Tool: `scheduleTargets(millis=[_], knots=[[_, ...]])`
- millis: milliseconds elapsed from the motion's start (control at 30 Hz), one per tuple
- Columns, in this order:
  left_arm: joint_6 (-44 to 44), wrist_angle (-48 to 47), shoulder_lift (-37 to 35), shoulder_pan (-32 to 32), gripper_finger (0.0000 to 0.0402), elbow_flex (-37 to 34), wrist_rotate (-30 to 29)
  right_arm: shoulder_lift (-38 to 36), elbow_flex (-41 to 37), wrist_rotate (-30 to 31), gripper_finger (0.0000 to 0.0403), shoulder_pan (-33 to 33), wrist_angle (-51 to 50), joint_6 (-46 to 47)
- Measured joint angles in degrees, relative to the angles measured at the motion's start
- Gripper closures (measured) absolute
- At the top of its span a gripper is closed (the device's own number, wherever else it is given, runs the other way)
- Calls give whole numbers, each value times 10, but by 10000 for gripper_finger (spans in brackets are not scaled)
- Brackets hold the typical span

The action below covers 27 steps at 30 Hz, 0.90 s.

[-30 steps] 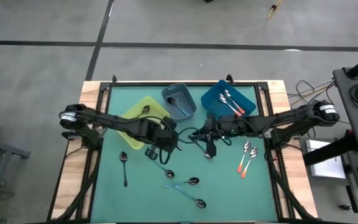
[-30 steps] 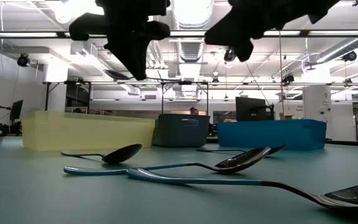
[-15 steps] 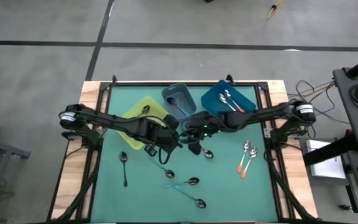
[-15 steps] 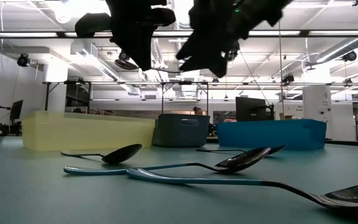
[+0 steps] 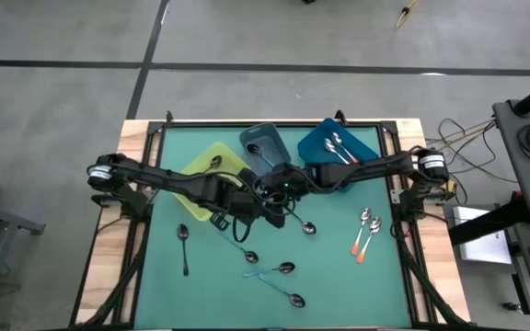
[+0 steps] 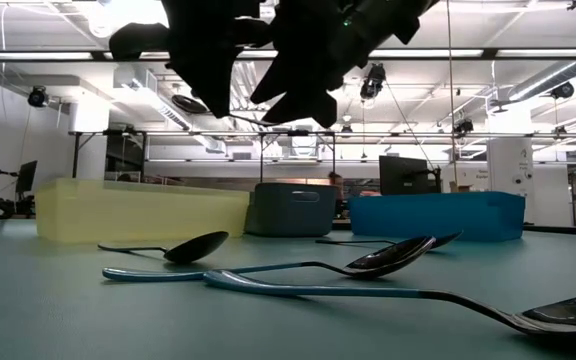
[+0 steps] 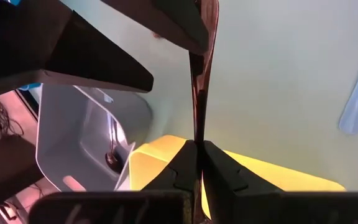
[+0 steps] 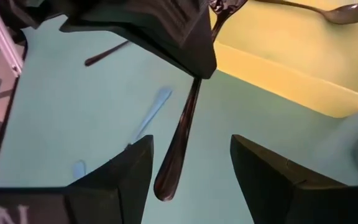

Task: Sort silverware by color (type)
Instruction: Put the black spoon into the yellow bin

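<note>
Bins: three along the far edge; yellow bin (image 5: 212,161) with one spoon; grey bin (image 5: 265,148) with one; blue bin (image 5: 336,147) with two.
Loose spoons: about eight on the green mat (image 5: 334,267); a pair near the right edge; four or five front centre; one black-handled at left.
Left gripper (image 5: 251,204): mid-table, pinched tight on a dark spoon (image 7: 201,74).
Right gripper (image 5: 270,190): fingers spread, just beside it.
Room: front corners open; centre crowded by both arms.
</note>
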Motion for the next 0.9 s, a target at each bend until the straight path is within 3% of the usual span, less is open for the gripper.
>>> scheduleTargets(millis=[333, 500, 700, 900], knots=[[-10, 6, 0, 0, 401, 0, -31, -14, 0, 69, 197, -3, 1, -59], [-8, 6, 1, 0, 401, 0, -90, -8, 0, 73, 197, -2, 12, -65], [-3, 25, 1, 1, 401, 2, -102, -3, -1, 71, 197, -1, 0, -82], [-29, -3, -2, 1, 401, -3, -99, -48, -2, 71, 203, -1, -36, -133]])
